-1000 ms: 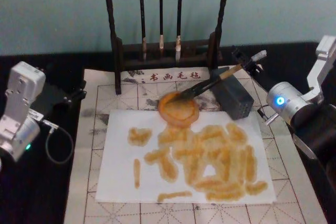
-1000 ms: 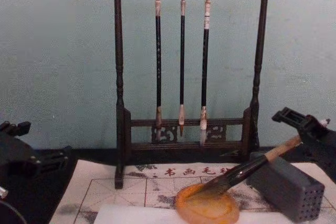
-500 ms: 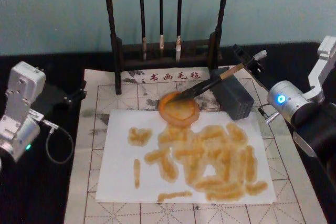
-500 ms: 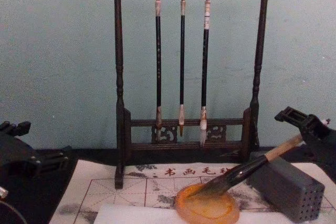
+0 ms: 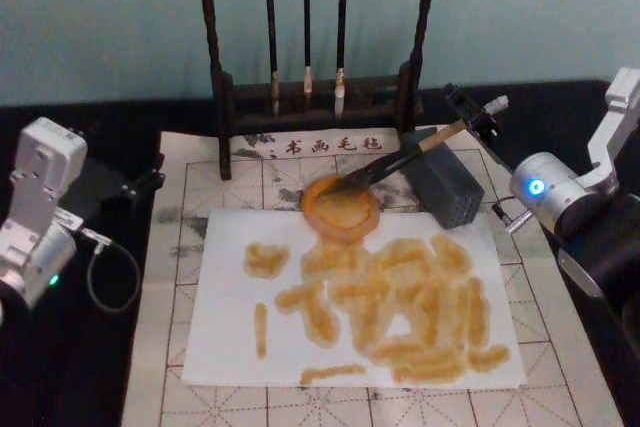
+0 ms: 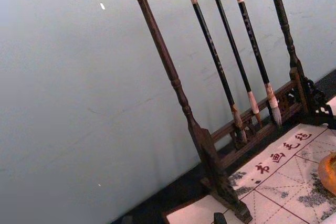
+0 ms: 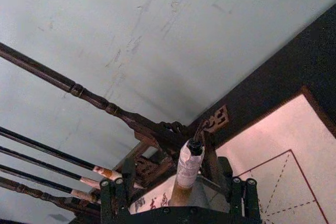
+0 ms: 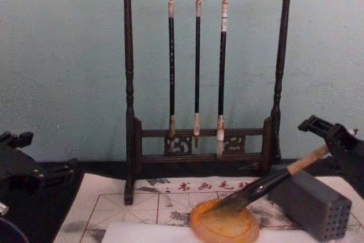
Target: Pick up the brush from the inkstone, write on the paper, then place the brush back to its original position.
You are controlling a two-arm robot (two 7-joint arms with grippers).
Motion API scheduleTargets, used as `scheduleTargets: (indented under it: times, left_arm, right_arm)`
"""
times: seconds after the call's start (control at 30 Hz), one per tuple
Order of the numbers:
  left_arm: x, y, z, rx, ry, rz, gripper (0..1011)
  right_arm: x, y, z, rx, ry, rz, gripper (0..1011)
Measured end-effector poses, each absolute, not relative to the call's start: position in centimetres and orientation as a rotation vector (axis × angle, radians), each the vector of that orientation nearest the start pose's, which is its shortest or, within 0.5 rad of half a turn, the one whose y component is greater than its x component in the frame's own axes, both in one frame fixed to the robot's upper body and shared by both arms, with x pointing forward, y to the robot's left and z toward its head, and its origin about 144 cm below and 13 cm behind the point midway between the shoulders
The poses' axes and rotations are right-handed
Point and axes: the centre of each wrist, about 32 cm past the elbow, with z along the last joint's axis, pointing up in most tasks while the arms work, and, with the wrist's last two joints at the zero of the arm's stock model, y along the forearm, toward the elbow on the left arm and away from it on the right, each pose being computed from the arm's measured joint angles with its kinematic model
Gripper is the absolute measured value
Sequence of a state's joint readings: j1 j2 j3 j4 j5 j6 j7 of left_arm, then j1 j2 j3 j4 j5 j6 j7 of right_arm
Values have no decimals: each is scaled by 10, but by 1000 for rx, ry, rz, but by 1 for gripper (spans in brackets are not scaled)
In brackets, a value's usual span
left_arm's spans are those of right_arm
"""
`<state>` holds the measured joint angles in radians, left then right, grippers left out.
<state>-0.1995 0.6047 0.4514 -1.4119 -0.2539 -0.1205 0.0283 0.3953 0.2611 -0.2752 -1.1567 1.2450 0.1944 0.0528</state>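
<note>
1. The paper point(image 5: 228, 342) is covered with many amber strokes, but this writing has not begun.
2. The brush point(image 5: 400, 160) lies with its bristles in the inkstone point(image 5: 340, 212) and its handle propped on the grey block point(image 5: 447, 195), apparently still in place.
3. The right pincer point(image 5: 476, 113) straddles the handle's capped end, fingers spread with gaps on either side.
4. It has yet to close on the brush and pick it up to write. The left pincer point(image 5: 138, 185) sits parked at the table's left.

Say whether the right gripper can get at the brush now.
Probably yes: the right gripper is open, fingers flanking the brush at its handle end, nothing between. The brush leans on the grey block. The left gripper is parked far left.
</note>
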Motion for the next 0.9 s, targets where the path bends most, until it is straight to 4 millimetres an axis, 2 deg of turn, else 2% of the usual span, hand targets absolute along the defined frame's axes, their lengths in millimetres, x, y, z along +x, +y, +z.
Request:
scheduleTargets:
  times: [0.1, 0.37, 0.5, 0.53, 0.57, 0.6, 0.63, 0.87, 0.9]
  left_arm:
    - [489, 310, 1140, 304, -285, 1248, 1001]
    - [489, 310, 1140, 305, -285, 1248, 1001]
    - [489, 310, 1140, 305, -285, 1248, 1001]
    - [489, 310, 1140, 304, -285, 1248, 1001]
    - [489, 310, 1140, 304, -285, 1248, 1001]
    - [489, 310, 1140, 304, -285, 1248, 1001]
    - [489, 310, 1140, 304, -285, 1248, 1001]
    - [489, 310, 1140, 304, -285, 1248, 1001]
    - [489, 310, 1140, 304, -285, 1248, 1001]
  right_arm:
    - [561, -258, 1151, 456, 899, -1219, 999]
    - [561, -257, 1151, 457, 899, -1218, 844]
    - [561, -257, 1151, 457, 899, -1217, 703]
    - [561, -257, 1151, 457, 899, -1217, 703]
    - [561, -257, 1151, 457, 899, -1217, 644]
    - [561, -257, 1151, 457, 899, -1217, 632]
    - [561, -257, 1151, 457, 899, -1217, 563]
    - [561, -257, 1151, 456, 899, -1217, 382]
    - [561, -257, 1151, 456, 899, -1217, 320]
